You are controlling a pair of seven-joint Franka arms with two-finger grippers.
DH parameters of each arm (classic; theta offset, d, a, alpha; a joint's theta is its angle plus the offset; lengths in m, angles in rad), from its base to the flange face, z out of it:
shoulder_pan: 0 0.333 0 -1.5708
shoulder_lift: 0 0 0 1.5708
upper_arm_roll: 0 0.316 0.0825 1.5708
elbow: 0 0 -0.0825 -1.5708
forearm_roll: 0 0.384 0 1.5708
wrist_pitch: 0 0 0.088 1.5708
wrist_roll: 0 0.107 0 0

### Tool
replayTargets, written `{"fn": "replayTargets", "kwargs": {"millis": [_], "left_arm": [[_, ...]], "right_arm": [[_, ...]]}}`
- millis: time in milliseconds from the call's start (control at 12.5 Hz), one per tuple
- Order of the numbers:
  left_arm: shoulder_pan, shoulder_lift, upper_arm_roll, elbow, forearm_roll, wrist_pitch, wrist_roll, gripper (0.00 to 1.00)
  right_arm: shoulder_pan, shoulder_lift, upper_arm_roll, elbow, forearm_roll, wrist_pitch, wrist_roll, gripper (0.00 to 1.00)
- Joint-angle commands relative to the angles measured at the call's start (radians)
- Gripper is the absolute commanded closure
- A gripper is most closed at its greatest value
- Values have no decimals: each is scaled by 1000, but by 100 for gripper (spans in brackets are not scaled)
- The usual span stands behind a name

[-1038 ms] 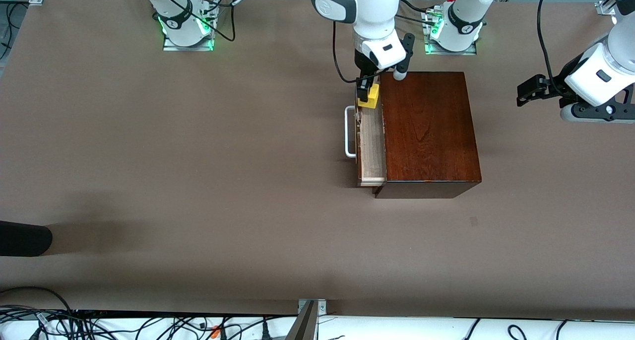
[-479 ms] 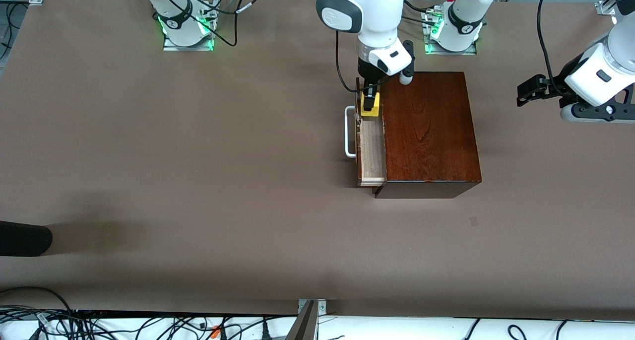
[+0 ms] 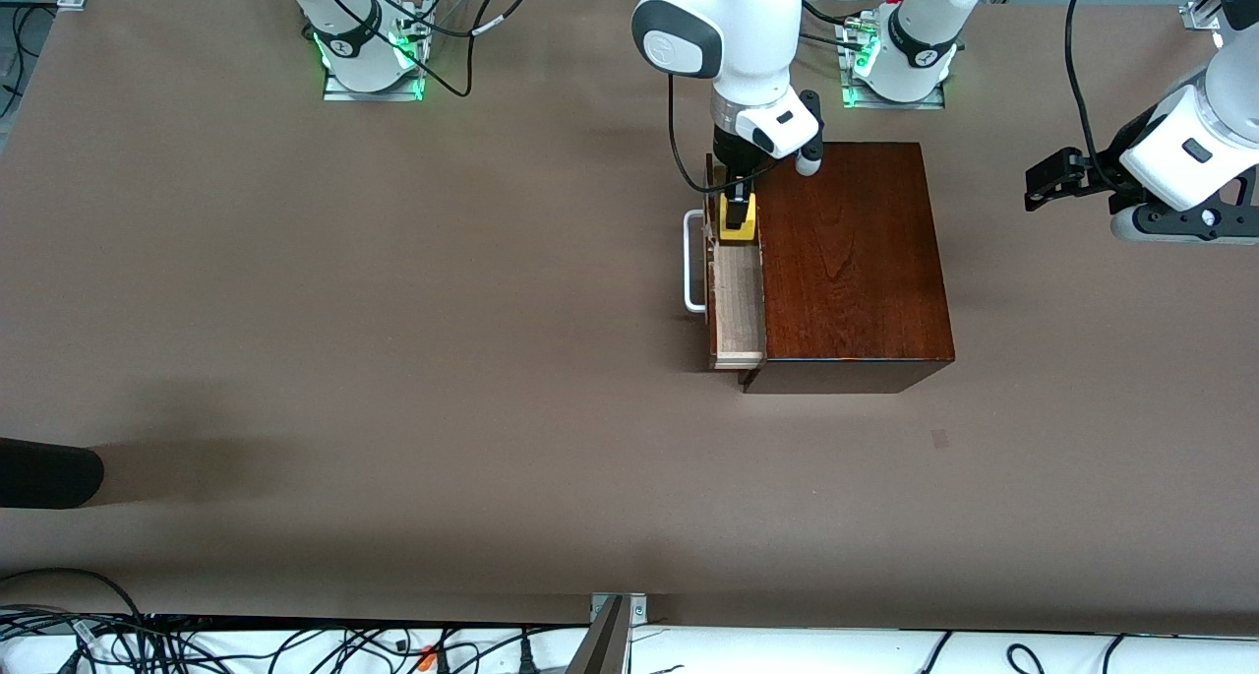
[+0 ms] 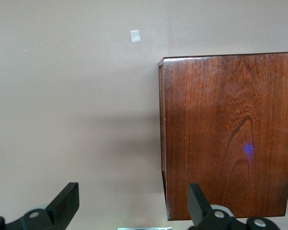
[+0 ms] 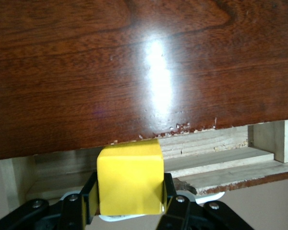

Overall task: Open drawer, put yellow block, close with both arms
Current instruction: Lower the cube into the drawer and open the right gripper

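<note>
Nearest the front camera, the brown table (image 3: 393,379) lies bare up to the mahogany box (image 3: 846,261), which sits toward my left arm's end. Its long axis runs from the camera's side up toward my bases. The drawer (image 3: 738,300) stands pulled out of the box's side that faces my right arm's end, so it slides across the table, at right angles to that long axis. Its pale wood lining shows, and its white handle (image 3: 694,261) points toward my right arm's end. Over the drawer's end nearer my bases hangs my right gripper (image 3: 736,214), its fingers pressed on two opposite faces of the yellow block (image 3: 738,216). The block is square to the box, and in my right wrist view it (image 5: 130,176) sits level above the open drawer, just in front of the box's glossy top edge. Compared with a second ago, I have carried the block from the very end of the drawer a little along it toward the camera, and the grip has not loosened. My left gripper (image 3: 1045,184) waits in the air with its fingers (image 4: 62,203) spread wide, well off the box toward my left arm's end of the table, exactly where it was a second ago.
</note>
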Motion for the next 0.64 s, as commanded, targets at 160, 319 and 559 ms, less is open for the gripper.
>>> {"fn": "replayTargets", "kwargs": {"millis": [160,319,559], "left_arm": [[-8,-2,10,6,-10,-10,1,0],[-8,-2,10,6,-10,-10,-1,0],[-8,-2,10,6,-10,-10,1,0]], "right_arm": [[12,53,-10,43,-18,22,-32,75],[12,53,-10,42,-18,22,-40,75],[12,67,-10,40,-18,22,-44,75]]}}
